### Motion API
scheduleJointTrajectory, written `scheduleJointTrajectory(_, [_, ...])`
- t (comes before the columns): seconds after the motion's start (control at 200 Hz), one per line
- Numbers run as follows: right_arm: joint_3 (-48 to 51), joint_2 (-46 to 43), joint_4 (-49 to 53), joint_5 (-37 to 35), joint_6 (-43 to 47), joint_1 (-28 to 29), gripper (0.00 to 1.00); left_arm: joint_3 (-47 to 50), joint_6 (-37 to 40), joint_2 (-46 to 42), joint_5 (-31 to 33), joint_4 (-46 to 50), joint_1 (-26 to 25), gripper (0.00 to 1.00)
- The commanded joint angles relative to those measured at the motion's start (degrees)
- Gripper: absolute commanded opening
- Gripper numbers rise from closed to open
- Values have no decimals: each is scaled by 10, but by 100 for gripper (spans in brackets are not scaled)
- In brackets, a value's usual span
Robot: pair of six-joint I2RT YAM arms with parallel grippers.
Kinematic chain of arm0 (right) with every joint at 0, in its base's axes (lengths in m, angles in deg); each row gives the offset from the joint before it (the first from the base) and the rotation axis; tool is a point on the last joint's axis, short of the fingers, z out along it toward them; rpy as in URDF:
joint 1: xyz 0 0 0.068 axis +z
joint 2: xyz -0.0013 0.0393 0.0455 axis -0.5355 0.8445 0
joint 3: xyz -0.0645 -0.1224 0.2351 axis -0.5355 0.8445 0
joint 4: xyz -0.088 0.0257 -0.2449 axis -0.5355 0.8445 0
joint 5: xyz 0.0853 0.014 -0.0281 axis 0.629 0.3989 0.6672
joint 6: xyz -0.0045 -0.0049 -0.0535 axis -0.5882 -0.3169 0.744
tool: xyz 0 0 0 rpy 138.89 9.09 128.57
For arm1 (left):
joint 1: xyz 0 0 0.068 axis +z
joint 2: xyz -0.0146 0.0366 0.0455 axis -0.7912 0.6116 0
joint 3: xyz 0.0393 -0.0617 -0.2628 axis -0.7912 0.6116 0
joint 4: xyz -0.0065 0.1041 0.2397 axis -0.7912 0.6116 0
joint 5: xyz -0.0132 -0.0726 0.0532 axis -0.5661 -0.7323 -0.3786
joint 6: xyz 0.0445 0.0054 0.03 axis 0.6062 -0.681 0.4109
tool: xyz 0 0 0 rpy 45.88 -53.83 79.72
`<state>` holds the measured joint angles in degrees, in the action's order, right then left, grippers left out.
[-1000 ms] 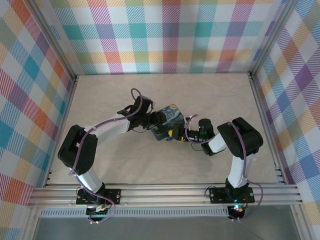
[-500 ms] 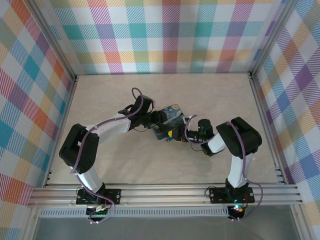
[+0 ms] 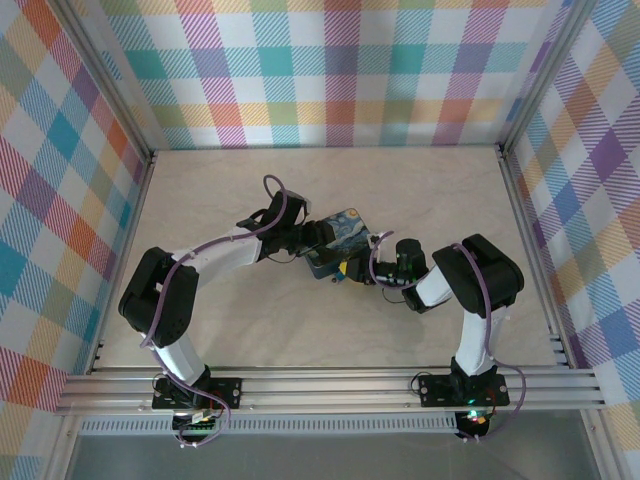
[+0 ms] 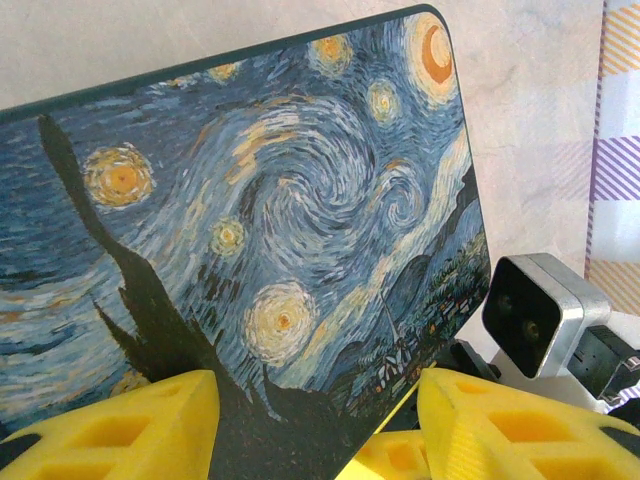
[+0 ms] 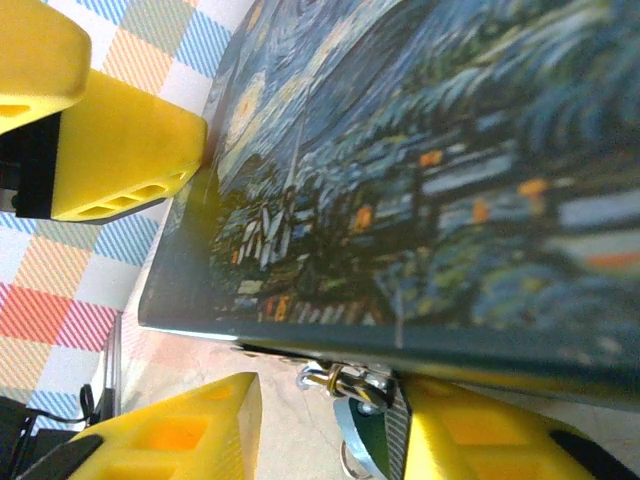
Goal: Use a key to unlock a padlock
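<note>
The Starry Night tin (image 3: 340,232) sits at the middle of the pale marbled surface (image 3: 450,200), and both arms reach in to it from opposite sides. The left arm comes in from the tin's left and the right arm from its right.

The left tool (image 4: 315,400) is clamped on the tin. In the left wrist view one yellow finger stands at each side of the tin's near end, and the painted lid fills the space between and above them. Beyond the tin's right edge in that view is the right arm's silver and black wrist camera (image 4: 545,310), just beside the tin.

In the right wrist view the tin's painted face slants across the upper part, and its dark rim is raised off the surface on that side. The left tool's fingers (image 5: 120,160) press against the tin's far-left edge.

The padlock (image 5: 365,455) hangs just under the tin's rim, a small blue-green body with silvery metal above it. It lies between the fingers of the right tool (image 5: 328,392), close against the right-hand finger and apart from the left-hand one. That tool's jaws stand apart and are not closed on the padlock.

Plaid walls (image 3: 340,70) surround the surface on three sides of the tin.
</note>
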<state>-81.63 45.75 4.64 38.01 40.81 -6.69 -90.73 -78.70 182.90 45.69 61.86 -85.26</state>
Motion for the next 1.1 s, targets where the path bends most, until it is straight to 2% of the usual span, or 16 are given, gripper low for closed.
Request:
scheduleJointTrajectory(0.0, [2, -4, 6, 24, -3, 4, 34, -6, -2, 18, 2, 4, -6, 55])
scheduleJointTrajectory(0.535, [8, -11, 26, 1, -3, 3, 6, 0, 2, 12, 12, 10, -6, 55])
scheduleJointTrajectory(1.095, [30, -56, 15, -32, -34, -15, 0, 32, 2, 7, 17, 6, -9, 55])
